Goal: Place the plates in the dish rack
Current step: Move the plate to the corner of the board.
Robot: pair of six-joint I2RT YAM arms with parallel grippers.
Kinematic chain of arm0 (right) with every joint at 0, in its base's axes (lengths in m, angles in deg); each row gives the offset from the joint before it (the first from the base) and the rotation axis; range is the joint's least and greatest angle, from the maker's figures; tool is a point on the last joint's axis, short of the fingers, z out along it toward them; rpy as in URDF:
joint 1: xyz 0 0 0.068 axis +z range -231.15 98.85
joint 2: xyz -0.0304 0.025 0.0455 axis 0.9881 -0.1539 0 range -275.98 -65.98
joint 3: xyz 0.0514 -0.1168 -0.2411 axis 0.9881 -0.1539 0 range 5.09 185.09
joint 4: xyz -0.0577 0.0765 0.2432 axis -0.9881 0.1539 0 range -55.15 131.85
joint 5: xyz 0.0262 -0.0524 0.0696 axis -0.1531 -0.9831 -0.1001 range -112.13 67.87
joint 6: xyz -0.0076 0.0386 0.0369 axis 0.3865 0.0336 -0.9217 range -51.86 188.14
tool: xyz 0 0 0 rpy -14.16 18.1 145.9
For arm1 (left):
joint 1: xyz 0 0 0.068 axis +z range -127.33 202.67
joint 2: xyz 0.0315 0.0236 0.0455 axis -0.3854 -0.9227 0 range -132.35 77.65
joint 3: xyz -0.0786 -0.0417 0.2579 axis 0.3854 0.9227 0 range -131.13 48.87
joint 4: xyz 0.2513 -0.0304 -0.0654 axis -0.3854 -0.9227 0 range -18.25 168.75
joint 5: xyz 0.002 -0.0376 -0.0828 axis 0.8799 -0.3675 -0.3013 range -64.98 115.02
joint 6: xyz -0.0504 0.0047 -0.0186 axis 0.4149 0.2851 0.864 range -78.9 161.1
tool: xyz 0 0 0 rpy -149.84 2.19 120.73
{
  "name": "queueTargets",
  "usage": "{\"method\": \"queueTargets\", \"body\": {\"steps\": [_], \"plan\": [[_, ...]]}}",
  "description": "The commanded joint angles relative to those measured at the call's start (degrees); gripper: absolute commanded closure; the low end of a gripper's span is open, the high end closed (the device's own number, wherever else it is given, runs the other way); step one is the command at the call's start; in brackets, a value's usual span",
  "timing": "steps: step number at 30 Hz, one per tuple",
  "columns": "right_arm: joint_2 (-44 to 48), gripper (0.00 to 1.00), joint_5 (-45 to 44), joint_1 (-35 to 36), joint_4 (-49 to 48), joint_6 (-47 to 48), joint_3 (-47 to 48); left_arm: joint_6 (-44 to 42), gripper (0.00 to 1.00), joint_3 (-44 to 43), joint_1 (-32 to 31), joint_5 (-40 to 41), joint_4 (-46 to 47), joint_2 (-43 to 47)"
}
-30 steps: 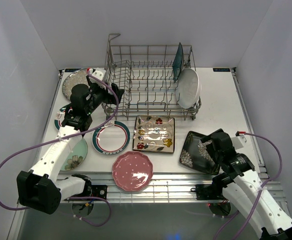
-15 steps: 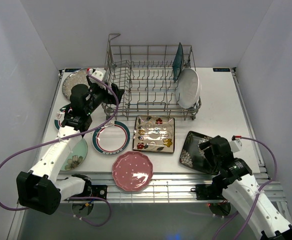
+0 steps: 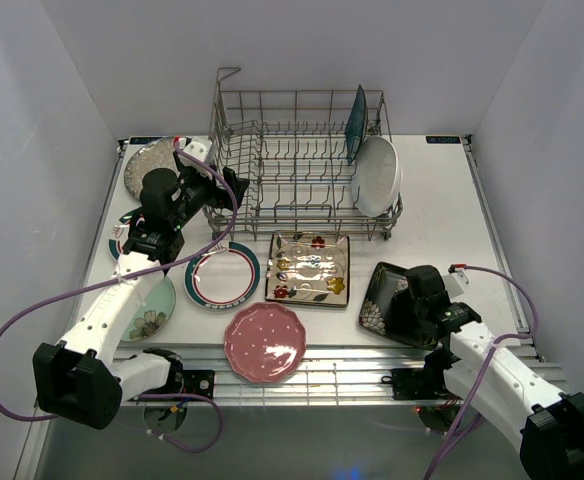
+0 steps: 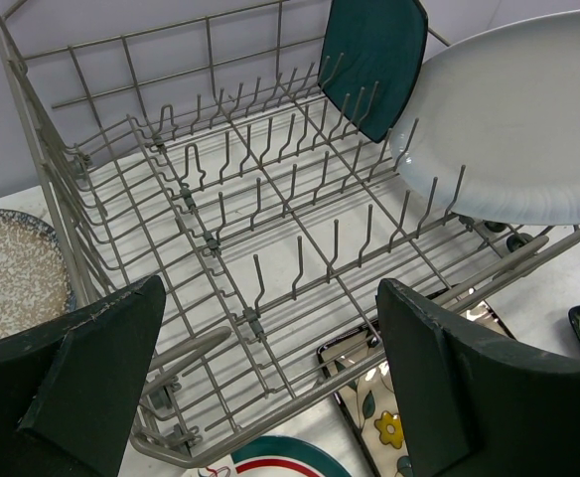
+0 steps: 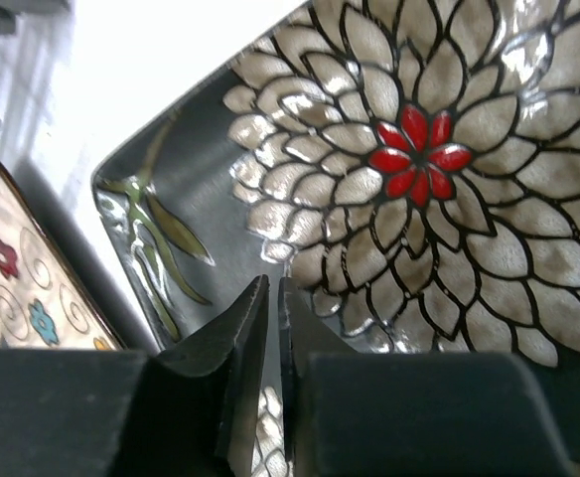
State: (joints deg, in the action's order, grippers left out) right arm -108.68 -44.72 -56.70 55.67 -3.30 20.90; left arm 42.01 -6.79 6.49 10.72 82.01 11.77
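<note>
1. Right gripper (image 5: pixel 273 288) is at the lower right of the top view, down on the black plate (image 3: pixel 377 305). Its fingers are pressed almost together, with only a thin slit between them. I cannot tell if they pinch anything.
2. That plate lies flat on the bench (image 3: pixel 442 200). It has a red flower in its middle.
3. Left gripper (image 4: pixel 270 298) is spread wide and holds nothing. It hangs by the left front side of the rack (image 3: pixel 292 93), in the upper left of the top view.
4. At the top middle of the bench sits the rack. Two plates stand on edge at its right end: the teal plate (image 3: pixel 357 120) and, just in front of it, the white plate (image 3: pixel 377 178).
5. More plates lie flat on the bench:
   - the cream plate (image 3: pixel 310 268), just left of the black one
   - the pink plate (image 3: pixel 264 342), at the bottom middle
   - the ringed plate (image 3: pixel 222 275), left of the cream one
   - the green plate (image 3: pixel 152 305), partly under the left arm
   - the speckled plate (image 3: pixel 147 160), left of the rack
</note>
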Motion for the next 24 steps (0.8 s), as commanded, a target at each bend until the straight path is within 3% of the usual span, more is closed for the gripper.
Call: {"method": "queueTargets", "body": {"steps": [1,11,19,24], "plan": [[-0.02,0.86,-4.65,-0.01,-4.3,-1.51,-0.43,-0.12,0.02,0.2,0.19,-0.99,0.42,1.99],[-4.93,0.9,-13.0,-1.68,-6.4,-1.95,0.36,-0.12,0.02,0.2,0.1,-0.99,0.34,1.99],[-11.79,0.89,-10.82,-7.47,-14.31,3.93,0.62,-0.12,0.02,0.11,0.19,-1.16,0.34,1.64],[-19.6,0.89,-4.93,-13.01,-22.75,7.1,0.53,-0.12,0.02,0.11,0.1,-1.08,0.34,1.46]]}}
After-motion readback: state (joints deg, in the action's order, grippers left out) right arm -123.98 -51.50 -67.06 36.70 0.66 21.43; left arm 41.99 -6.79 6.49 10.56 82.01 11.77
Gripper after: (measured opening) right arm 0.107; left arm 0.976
